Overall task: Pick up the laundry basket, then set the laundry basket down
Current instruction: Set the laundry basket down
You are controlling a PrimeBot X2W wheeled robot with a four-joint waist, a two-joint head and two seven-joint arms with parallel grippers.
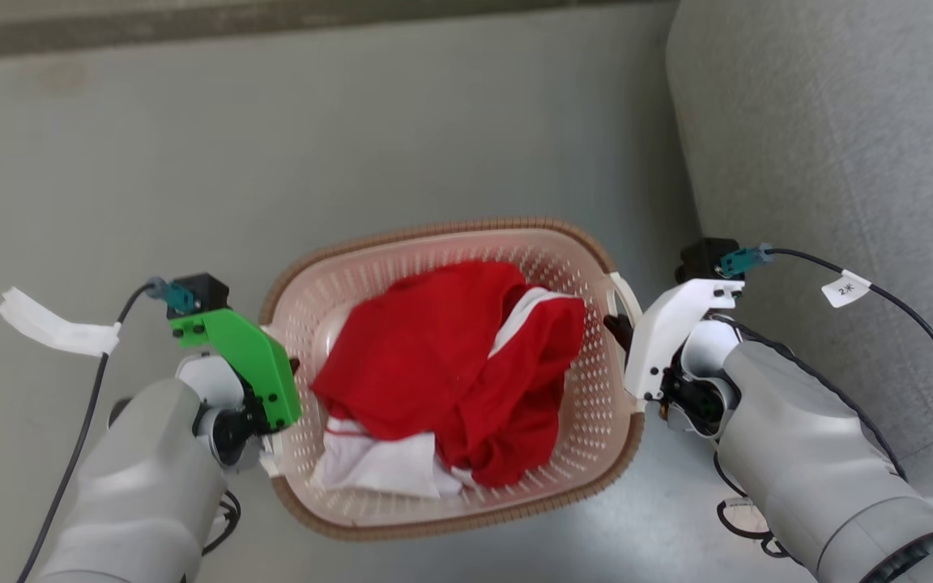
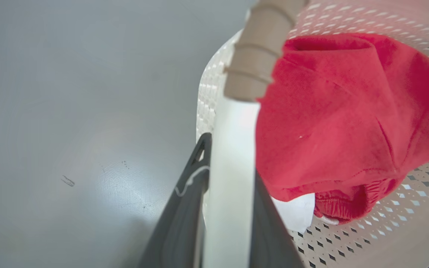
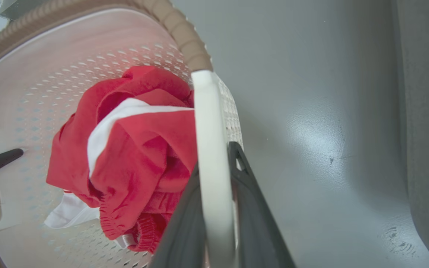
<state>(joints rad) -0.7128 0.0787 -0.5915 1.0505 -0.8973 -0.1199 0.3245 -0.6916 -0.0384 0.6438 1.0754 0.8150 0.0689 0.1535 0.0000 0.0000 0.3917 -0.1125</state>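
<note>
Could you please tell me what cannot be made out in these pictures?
- Basket bottom: head view, covered by clothes.
- Left gripper fingertips: head view, behind its green mount.
- Right gripper, one fingertip: right wrist view, behind the white handle.
- Grey upholstery: cut off by head view's right edge.

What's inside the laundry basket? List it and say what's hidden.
Inside the laundry basket lies a crumpled red garment with white trim, over a white cloth. They cover much of its bottom, so anything beneath is hidden.
</note>
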